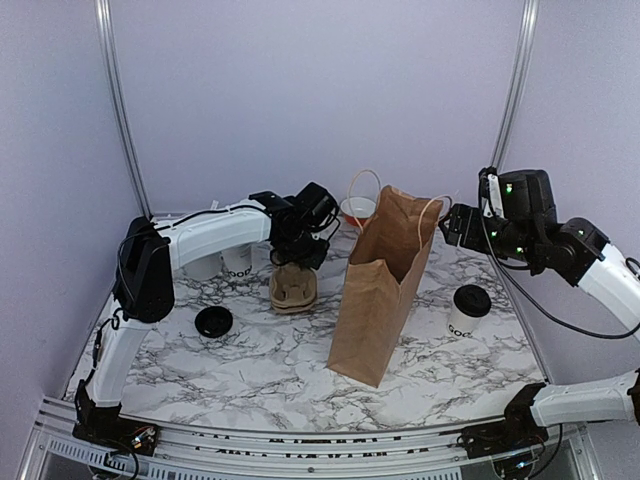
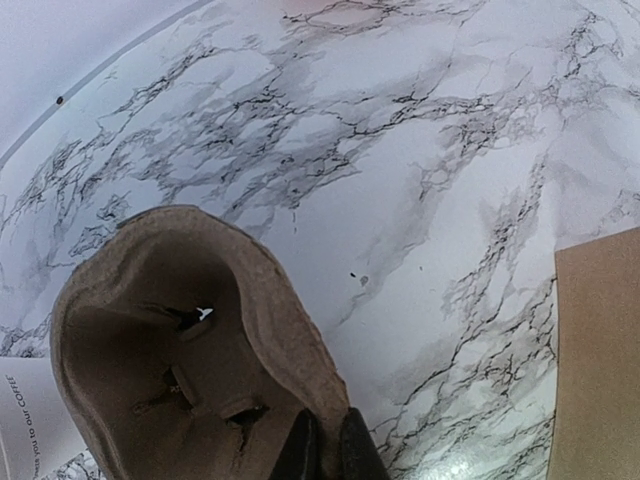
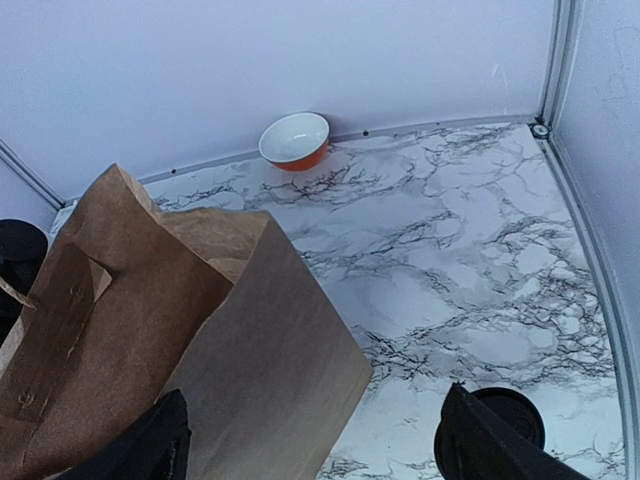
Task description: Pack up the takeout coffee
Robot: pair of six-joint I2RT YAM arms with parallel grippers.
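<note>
The takeout coffee, a white cup with dark lettering and a black lid, stands on the marble table right of the brown paper bag. In the right wrist view its lid peeks from behind one finger. My right gripper hovers open by the bag's top edge, and the bag stands to its left. My left gripper is shut on the rim of the brown pulp cup tray, left of the bag. From above, the left gripper sits over the tray.
A loose black lid lies at the left. White lidless cups stand behind the left arm; one with lettering shows beside the tray. An orange bowl sits by the back wall. Metal rails edge the table.
</note>
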